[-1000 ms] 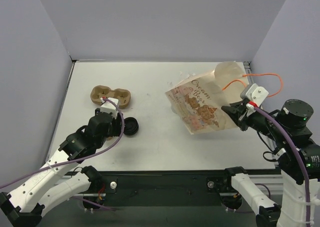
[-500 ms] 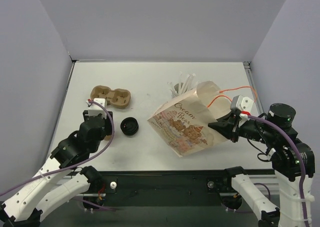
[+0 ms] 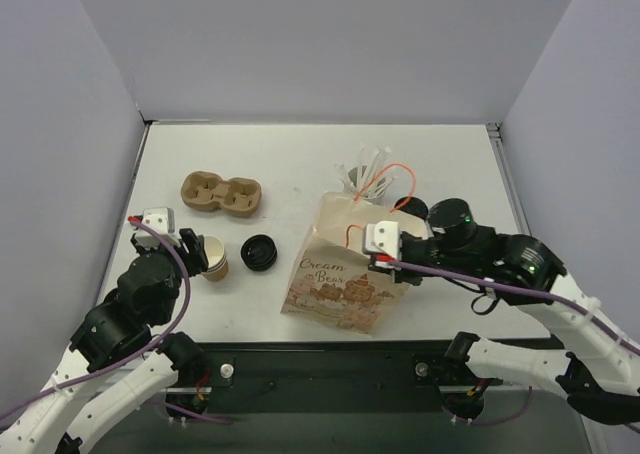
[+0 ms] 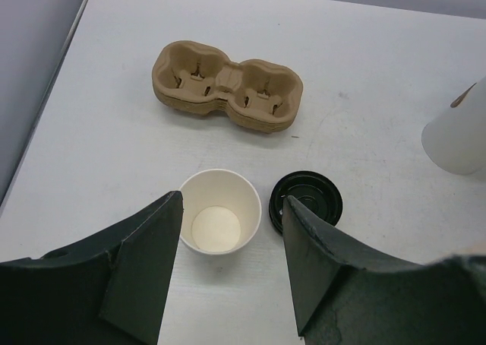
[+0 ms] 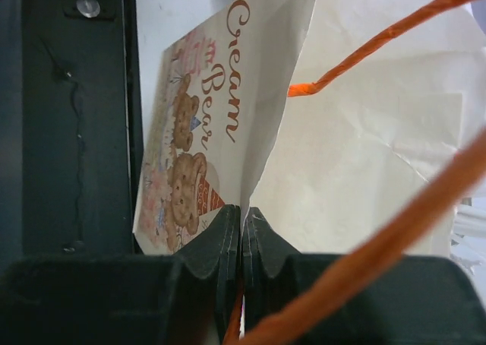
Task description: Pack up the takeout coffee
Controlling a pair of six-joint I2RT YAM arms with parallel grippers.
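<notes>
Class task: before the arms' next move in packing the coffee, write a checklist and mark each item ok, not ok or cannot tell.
1. Grip of right gripper on paper bag edge: ok, shut on it.
2. Free left gripper, open and holding nothing: ok.
3. Mouth of the bag open: cannot tell.
4. Whereabouts of the lidded coffee: cannot tell.
5. Stray lidless cup and loose black lid apart from the bag: ok.

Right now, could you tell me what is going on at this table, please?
The right hand is shut on an edge of the paper bag, holding it roughly upright near the front of the table. The left hand hangs open above a lidless paper cup, with a loose black lid beside it and a cardboard cup carrier further back. That hand holds nothing, and nothing is going into the bag yet.
</notes>
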